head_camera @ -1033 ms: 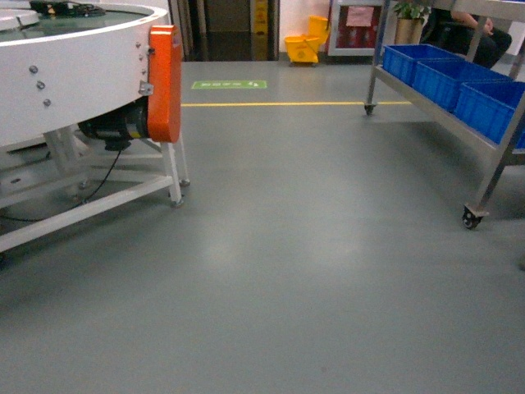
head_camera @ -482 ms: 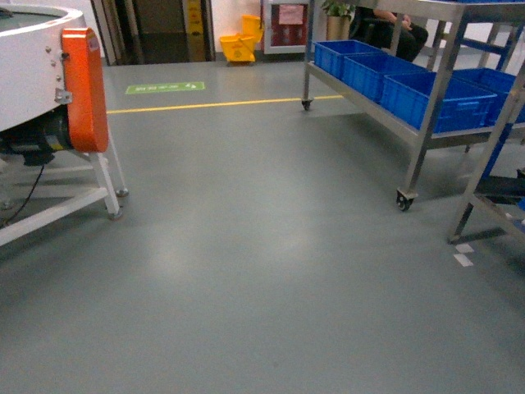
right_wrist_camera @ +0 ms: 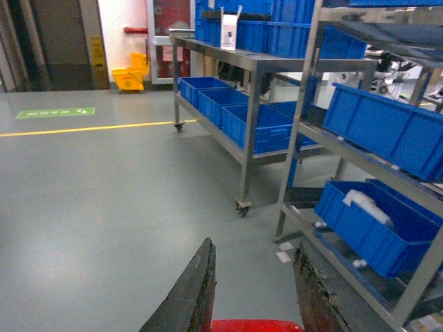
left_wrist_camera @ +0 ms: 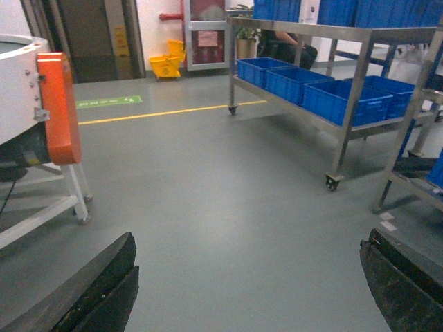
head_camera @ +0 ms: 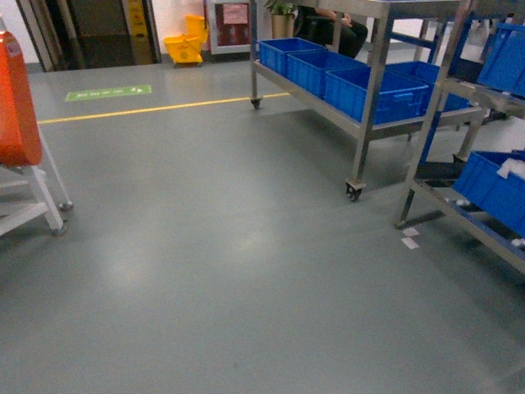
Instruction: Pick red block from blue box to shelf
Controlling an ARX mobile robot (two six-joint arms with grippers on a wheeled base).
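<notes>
Your right gripper (right_wrist_camera: 252, 290) was narrowed onto the red block (right_wrist_camera: 256, 325), of which only a glossy red sliver showed between the two dark fingers (right_wrist_camera: 187, 294) at the bottom edge of the right wrist view. Ahead and to the right of that gripper stood the shelf (right_wrist_camera: 304, 124), its steel uprights carrying tilted blue crates (right_wrist_camera: 387, 128); one lower crate (right_wrist_camera: 374, 225) held a pale object too blurred to identify. Two small white scraps (right_wrist_camera: 284, 252) lay on the grey floor (right_wrist_camera: 104, 207) just beyond the fingertips, beside the shelf foot. A wheeled steel cart (right_wrist_camera: 242, 76) with more blue crates stood farther ahead.

Your left gripper (left_wrist_camera: 249, 290) was spread wide, with nothing between its fingers (left_wrist_camera: 97, 290), which sat at opposite lower corners of the left wrist view. To its left stood a white machine with an orange guard (left_wrist_camera: 55, 107); ahead and to its right was the same cart (left_wrist_camera: 332, 90). A yellow floor line (left_wrist_camera: 166, 113) and a yellow mop bucket (left_wrist_camera: 166, 66) lay well beyond it.

In the head view neither gripper appeared; the shelf (head_camera: 443, 98) occupied the right edge. The blue box was out of view
</notes>
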